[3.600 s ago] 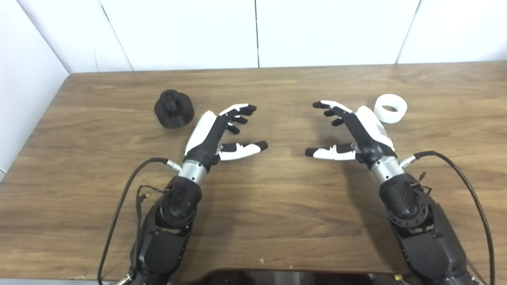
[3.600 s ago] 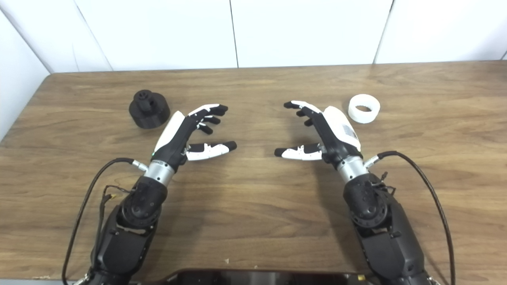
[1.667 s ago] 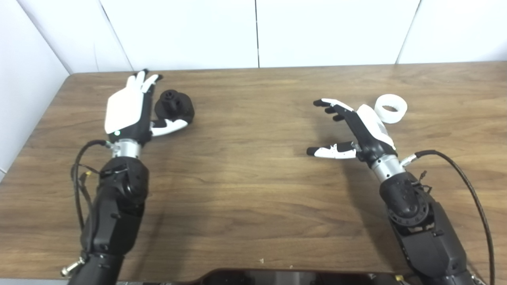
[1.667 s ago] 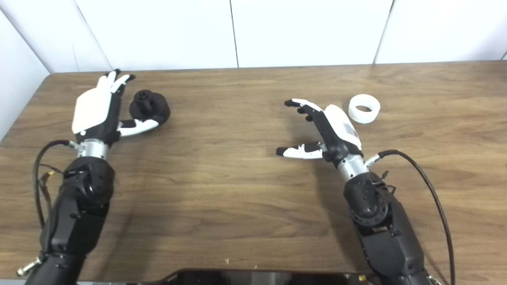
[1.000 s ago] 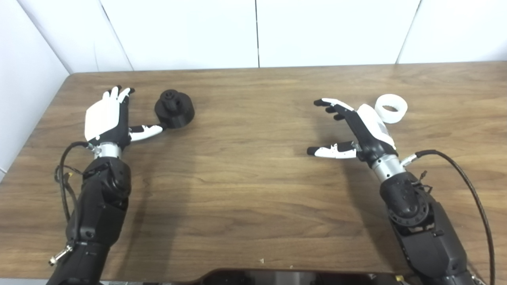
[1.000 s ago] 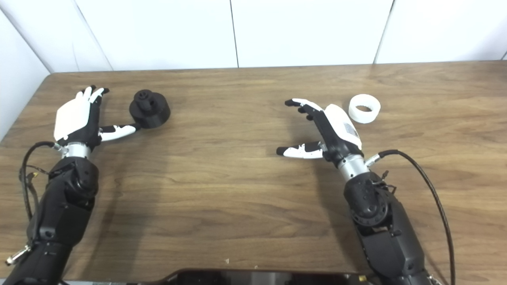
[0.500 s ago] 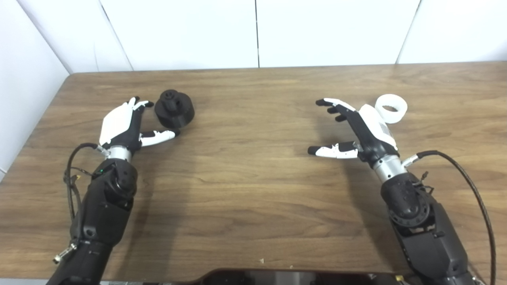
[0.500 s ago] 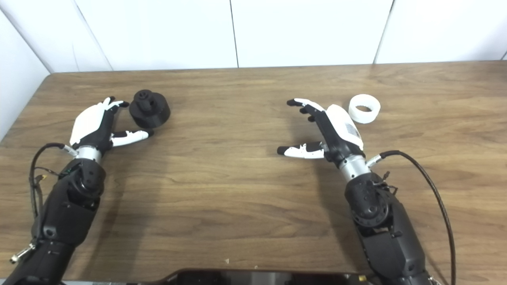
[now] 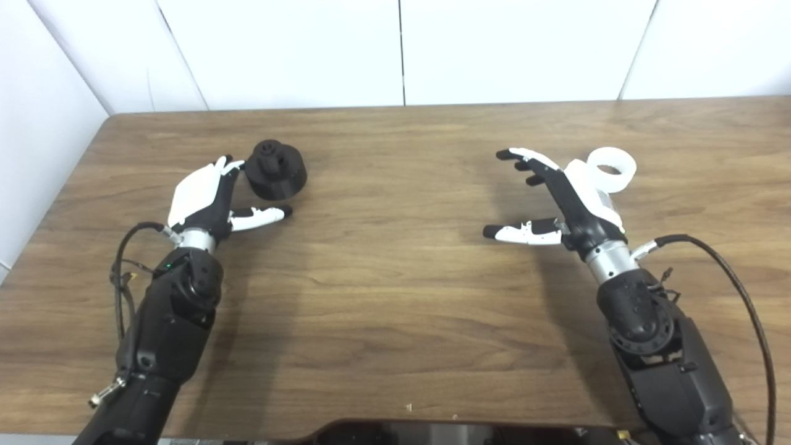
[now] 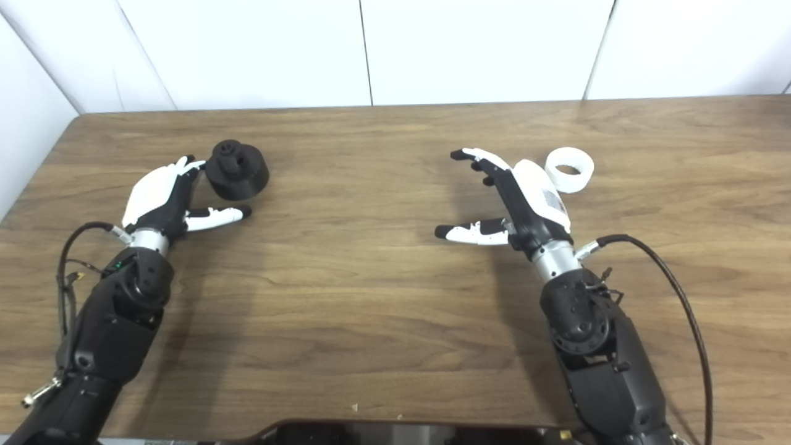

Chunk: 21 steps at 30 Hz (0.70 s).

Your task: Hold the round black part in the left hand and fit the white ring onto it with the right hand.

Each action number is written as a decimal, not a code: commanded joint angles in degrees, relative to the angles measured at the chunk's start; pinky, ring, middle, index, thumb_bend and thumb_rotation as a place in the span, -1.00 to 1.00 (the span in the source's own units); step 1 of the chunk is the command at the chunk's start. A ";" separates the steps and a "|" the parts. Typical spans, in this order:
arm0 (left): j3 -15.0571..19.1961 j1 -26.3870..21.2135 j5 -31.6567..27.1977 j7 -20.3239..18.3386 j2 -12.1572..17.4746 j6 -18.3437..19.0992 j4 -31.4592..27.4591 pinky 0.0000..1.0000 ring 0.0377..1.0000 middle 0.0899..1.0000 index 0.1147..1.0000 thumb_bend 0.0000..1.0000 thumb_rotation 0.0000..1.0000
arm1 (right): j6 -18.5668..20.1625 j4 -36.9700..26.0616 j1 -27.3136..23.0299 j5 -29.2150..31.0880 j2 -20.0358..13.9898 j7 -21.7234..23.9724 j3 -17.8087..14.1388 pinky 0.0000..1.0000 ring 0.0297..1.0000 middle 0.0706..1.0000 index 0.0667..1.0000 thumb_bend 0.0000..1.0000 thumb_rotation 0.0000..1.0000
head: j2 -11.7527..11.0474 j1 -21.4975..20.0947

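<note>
While nothing is yet held, the fingers (image 9: 224,168) of the left hand (image 9: 201,198) are spread wide, with their tips just beside, perhaps touching, the near-left side of the round black part (image 9: 275,169); actual contact cannot be told. Its thumb is stretched out low beneath the part's near side, so the part is partly bracketed but not enclosed. The part stands upright on the tabletop (image 9: 395,296), its narrow stub pointing up.

For the grasp to be made well, the wide lower body should be wrapped from the side, the stub being left clear for the ring. The hand should be carried a little farther around the part before any closing is begun, since a push from the fingertips alone would probably slide it away across the smooth wood.

Well apart, the fingers (image 10: 479,162) of the right hand (image 10: 519,201) are likewise curled open and empty, raised above the tabletop. The white ring (image 10: 569,169) lies flat just behind the back of that hand, untouched and outside its grasp.
</note>
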 commanded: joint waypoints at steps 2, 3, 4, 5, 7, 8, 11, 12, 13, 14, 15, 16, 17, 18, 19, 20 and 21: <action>-0.08 -3.89 1.75 3.22 1.49 -0.20 0.93 0.94 1.00 1.00 0.76 1.00 0.13 | -0.57 -2.93 -1.13 -0.05 -0.18 -0.96 -0.71 0.45 0.64 0.73 0.61 0.57 -0.50 | 0.29 -0.27; 0.00 -4.18 1.76 3.94 1.27 -0.43 1.59 0.94 1.00 1.00 0.78 1.00 0.12 | -0.52 -3.09 -1.04 0.00 -0.27 -0.82 -0.78 0.44 0.63 0.73 0.61 0.56 -0.50 | 0.31 -0.33; 0.05 -4.42 1.70 4.61 1.10 -0.69 2.15 0.95 1.00 1.00 0.79 1.00 0.11 | -0.67 -3.18 -0.95 0.03 -0.35 -0.81 -0.83 0.43 0.63 0.73 0.61 0.56 -0.49 | 0.35 -0.42; 0.05 -4.54 1.59 5.04 1.03 -0.84 2.46 0.96 1.00 1.00 0.79 1.00 0.09 | -0.82 -3.22 -0.90 0.04 -0.39 -0.83 -0.86 0.42 0.63 0.72 0.61 0.56 -0.48 | 0.36 -0.43; -0.28 -5.17 1.67 5.67 0.95 -0.87 3.44 0.98 1.00 1.00 0.83 1.00 0.09 | -1.35 -3.05 -0.86 -0.35 -0.66 -1.15 -0.85 0.39 0.61 0.71 0.60 0.56 -0.47 | 0.49 -0.62; -0.40 -5.37 1.67 5.88 0.94 -0.89 3.79 0.99 1.00 1.00 0.84 1.00 0.09 | -1.48 -3.01 -0.84 -0.52 -0.76 -1.24 -0.83 0.38 0.61 0.71 0.60 0.57 -0.46 | 0.49 -0.63; -1.04 -6.29 1.80 7.01 1.00 -1.28 5.73 0.98 1.00 1.00 0.86 1.00 0.09 | -0.96 -3.35 -0.72 -1.01 -1.00 -1.11 -0.85 0.37 0.61 0.71 0.59 0.57 -0.44 | 0.67 -0.64; -1.17 -6.61 1.78 7.42 0.93 -1.36 6.34 0.98 1.00 1.00 0.86 1.00 0.10 | -0.81 -3.48 -0.70 -1.09 -1.07 -1.00 -0.89 0.37 0.61 0.71 0.59 0.58 -0.44 | 0.74 -0.70; -1.26 -6.89 1.80 7.95 0.84 -1.52 6.89 0.98 1.00 1.00 0.86 1.00 0.11 | -0.74 -3.58 -0.68 -1.08 -1.12 -0.91 -0.94 0.38 0.61 0.71 0.59 0.58 -0.43 | 0.77 -0.74; -1.31 -7.19 1.73 8.52 0.70 -1.63 7.48 0.97 1.00 1.00 0.86 1.00 0.11 | -0.81 -3.59 -0.68 -0.94 -1.15 -0.87 -1.04 0.38 0.61 0.71 0.59 0.58 -0.42 | 0.79 -0.79; -1.35 -7.55 1.61 9.48 0.55 -2.00 8.30 0.96 1.00 1.00 0.86 1.00 0.10 | -0.76 -3.64 -0.66 -0.87 -1.20 -0.80 -1.10 0.38 0.60 0.71 0.58 0.58 -0.42 | 0.87 -0.92; -1.42 -7.94 1.48 10.45 0.42 -2.46 9.23 0.94 1.00 1.00 0.84 1.00 0.08 | -0.68 -3.72 -0.62 -0.76 -1.23 -0.73 -1.18 0.38 0.60 0.70 0.58 0.58 -0.42 | 0.87 -0.98; -1.45 -8.24 1.37 11.19 0.30 -2.85 9.91 0.93 1.00 1.00 0.82 1.00 0.08 | -0.59 -3.82 -0.57 -0.65 -1.23 -0.66 -1.24 0.38 0.60 0.70 0.58 0.59 -0.44 | 0.90 -1.07; -1.38 -8.49 1.13 12.07 0.13 -3.51 10.49 0.93 1.00 1.00 0.80 1.00 0.09 | -0.63 -3.88 -0.51 -0.48 -1.23 -0.66 -1.32 0.38 0.60 0.70 0.58 0.59 -0.46 | 0.97 -1.25; -1.33 -8.64 0.95 12.64 0.03 -3.97 10.83 0.92 1.00 1.00 0.76 1.00 0.06 | -0.70 -3.91 -0.46 -0.36 -1.22 -0.66 -1.38 0.37 0.60 0.70 0.57 0.60 -0.47 | 1.00 -1.33; -1.15 -8.95 0.44 13.46 -0.22 -4.94 11.61 0.92 1.00 1.00 0.74 1.00 0.05 | -0.71 -4.00 -0.38 -0.14 -1.21 -0.62 -1.49 0.37 0.60 0.70 0.57 0.60 -0.47 | 1.01 -1.42; -0.96 -9.25 -0.22 14.05 -0.47 -5.90 12.36 0.96 1.00 1.00 0.65 1.00 -0.01 | -0.75 -4.07 -0.30 0.02 -1.23 -0.58 -1.58 0.36 0.59 0.71 0.58 0.60 -0.48 | 1.01 -1.46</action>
